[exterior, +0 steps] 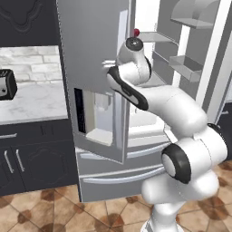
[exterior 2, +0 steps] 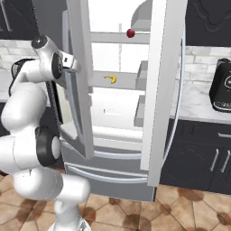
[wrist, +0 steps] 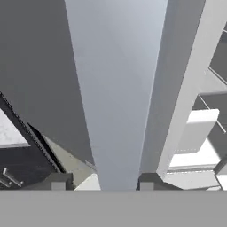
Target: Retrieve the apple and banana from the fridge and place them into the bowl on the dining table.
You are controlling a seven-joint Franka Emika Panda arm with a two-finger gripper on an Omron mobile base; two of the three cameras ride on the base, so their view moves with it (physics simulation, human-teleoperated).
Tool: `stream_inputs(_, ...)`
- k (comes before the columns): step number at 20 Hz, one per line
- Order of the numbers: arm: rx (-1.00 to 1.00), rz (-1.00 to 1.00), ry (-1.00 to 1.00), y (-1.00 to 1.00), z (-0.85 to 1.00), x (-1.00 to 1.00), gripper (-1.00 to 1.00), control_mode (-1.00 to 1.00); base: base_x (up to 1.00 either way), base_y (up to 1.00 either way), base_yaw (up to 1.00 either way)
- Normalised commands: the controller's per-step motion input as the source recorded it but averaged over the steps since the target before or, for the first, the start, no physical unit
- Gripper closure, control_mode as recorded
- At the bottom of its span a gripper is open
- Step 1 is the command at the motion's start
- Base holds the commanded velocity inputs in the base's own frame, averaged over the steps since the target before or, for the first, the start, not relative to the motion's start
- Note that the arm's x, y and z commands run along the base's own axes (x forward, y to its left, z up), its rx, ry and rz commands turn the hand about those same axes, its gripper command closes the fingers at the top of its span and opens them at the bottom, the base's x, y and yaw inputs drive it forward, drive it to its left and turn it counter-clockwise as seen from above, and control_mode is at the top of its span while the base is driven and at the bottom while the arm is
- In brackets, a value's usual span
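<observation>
Gripper (wrist: 103,181) open around the handle of the fridge (exterior 2: 162,90) door, a fingertip either side of the grey handle, though actual contact hard to confirm. Both doors swung open; apple (exterior 2: 130,33) on an upper shelf, banana (exterior 2: 111,79) on the shelf below.

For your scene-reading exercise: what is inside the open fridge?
Inside the fridge, the apple sits on an upper shelf and the banana on the shelf below. The door edges hide parts of the shelves, so other contents cannot be ruled out.
</observation>
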Motion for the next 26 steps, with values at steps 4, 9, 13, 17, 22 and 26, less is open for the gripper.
stream_inputs(4,-0.10,0.00,0.00,0.85,0.23,-0.86,1.00,-1.00,0.00,0.00,0.00)
stream_inputs(9,-0.10,0.00,0.00,0.75,0.37,-0.80,1.00,-1.00,0.00,0.00,0.00)
stream_inputs(13,-0.09,0.00,0.00,0.68,0.50,-0.72,-1.00,-1.00,0.00,0.00,0.00)
stream_inputs(17,-0.07,0.00,0.00,0.57,0.42,-0.71,-1.00,-1.00,0.00,0.00,0.00)
stream_inputs(22,0.00,-0.01,0.04,0.14,0.17,-0.84,-1.00,-1.00,0.00,0.00,0.00)
stream_inputs(26,0.23,-0.22,0.00,-0.87,0.00,-0.84,-1.00,-1.00,0.00,0.00,0.00)
